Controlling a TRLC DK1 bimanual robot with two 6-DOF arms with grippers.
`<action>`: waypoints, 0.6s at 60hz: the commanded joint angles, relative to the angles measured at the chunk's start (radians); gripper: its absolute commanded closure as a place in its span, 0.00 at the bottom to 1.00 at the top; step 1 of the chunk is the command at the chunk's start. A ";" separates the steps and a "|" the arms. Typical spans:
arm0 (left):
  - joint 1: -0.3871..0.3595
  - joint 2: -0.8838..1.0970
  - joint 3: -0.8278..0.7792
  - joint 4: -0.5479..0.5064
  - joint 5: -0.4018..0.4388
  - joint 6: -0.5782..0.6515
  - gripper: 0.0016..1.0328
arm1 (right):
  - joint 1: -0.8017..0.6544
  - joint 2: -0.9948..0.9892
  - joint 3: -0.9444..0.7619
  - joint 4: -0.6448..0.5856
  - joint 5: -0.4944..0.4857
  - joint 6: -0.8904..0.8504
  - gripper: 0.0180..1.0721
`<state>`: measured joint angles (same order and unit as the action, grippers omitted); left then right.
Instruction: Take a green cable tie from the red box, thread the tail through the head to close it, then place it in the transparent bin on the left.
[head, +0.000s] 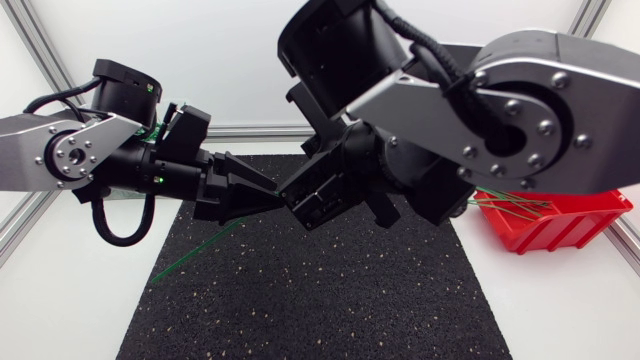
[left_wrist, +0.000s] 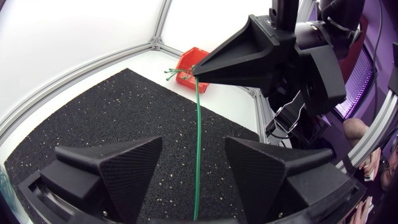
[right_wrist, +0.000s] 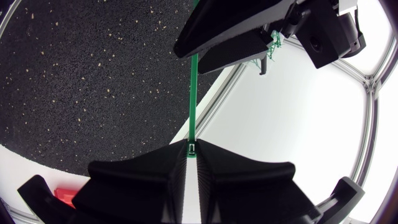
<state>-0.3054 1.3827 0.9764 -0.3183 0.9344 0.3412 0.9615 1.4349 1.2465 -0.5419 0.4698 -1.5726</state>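
Note:
Above the black mat, my right gripper (head: 296, 196) is shut on the head end of a green cable tie (left_wrist: 197, 143). In the right wrist view the small head (right_wrist: 193, 148) sits pinched at the tips of my right gripper (right_wrist: 193, 149). From there the strap runs straight between the fingers of my left gripper (left_wrist: 193, 143), which stand apart on either side without touching it. In the head view my left gripper (head: 250, 197) meets the right one tip to tip, and the tie's tail (head: 195, 250) hangs down-left over the mat. The red box (head: 555, 215) holds more green ties.
A black speckled mat (head: 320, 290) covers the middle of the white table. The red box (left_wrist: 191, 65) stands off the mat's right side, near the aluminium frame rail. The transparent bin shows in part behind my left arm.

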 joint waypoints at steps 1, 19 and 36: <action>-0.001 0.026 0.041 -0.010 0.014 0.022 0.51 | 0.011 0.019 0.016 0.010 -0.002 -0.027 0.95; 0.012 0.061 0.064 -0.016 0.015 0.022 0.77 | 0.014 0.030 0.004 0.031 -0.002 -0.030 0.95; 0.020 0.059 0.065 -0.039 0.018 0.022 0.82 | 0.017 0.033 0.004 0.033 0.006 -0.035 0.95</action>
<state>-0.2928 1.4281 1.0157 -0.3435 0.9386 0.3416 0.9680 1.4506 1.2465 -0.5182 0.4694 -1.5795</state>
